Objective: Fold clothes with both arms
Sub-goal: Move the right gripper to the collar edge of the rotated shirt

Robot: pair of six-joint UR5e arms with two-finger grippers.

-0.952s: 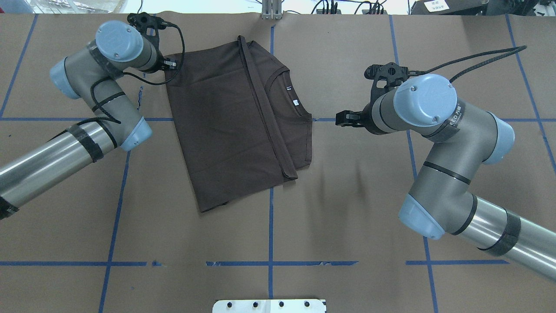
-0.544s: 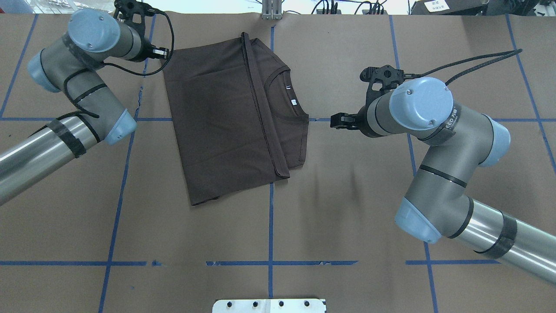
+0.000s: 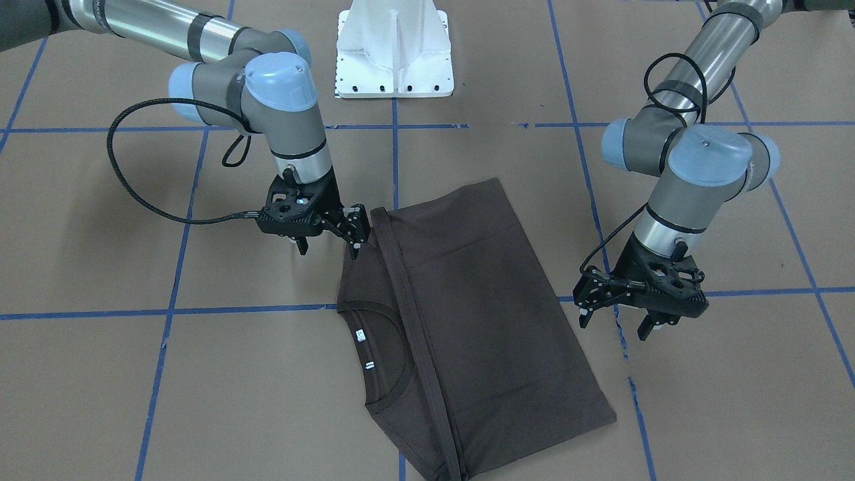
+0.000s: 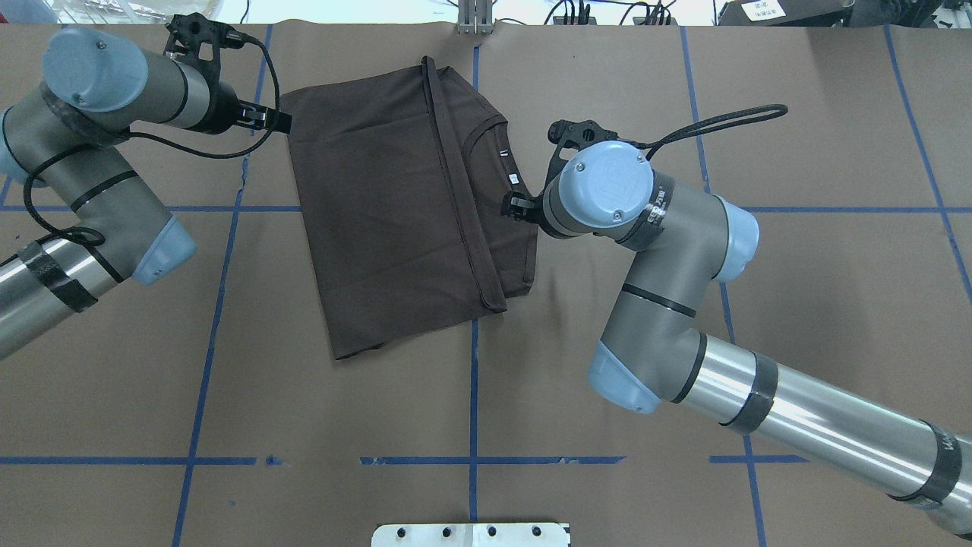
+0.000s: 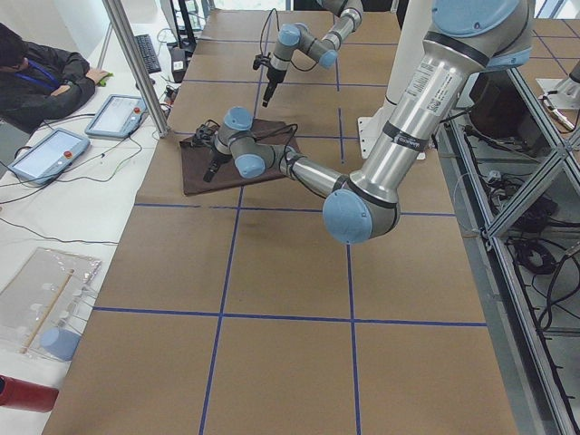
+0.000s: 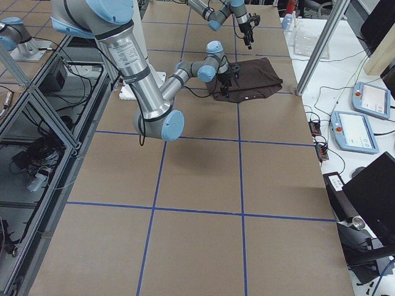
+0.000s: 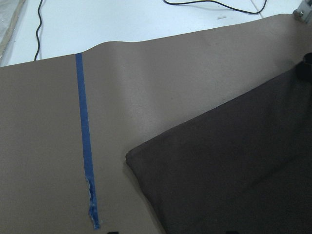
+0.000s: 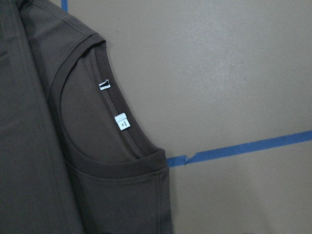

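1. we find the t-shirt flat, one side already folded over, just ahead of both tools.
2. left gripper: fingers apart, empty, a corner just beyond its tips.
3. right gripper: fingers apart, empty, over the shoulder edge beside the collar.
4. we judge a grasp approach; next, the right gripper must lower and pinch its edge.

text log | we read nothing with certainty | band on right arm: pale lettering, too small for us | neck tag: faint print, illegible to us
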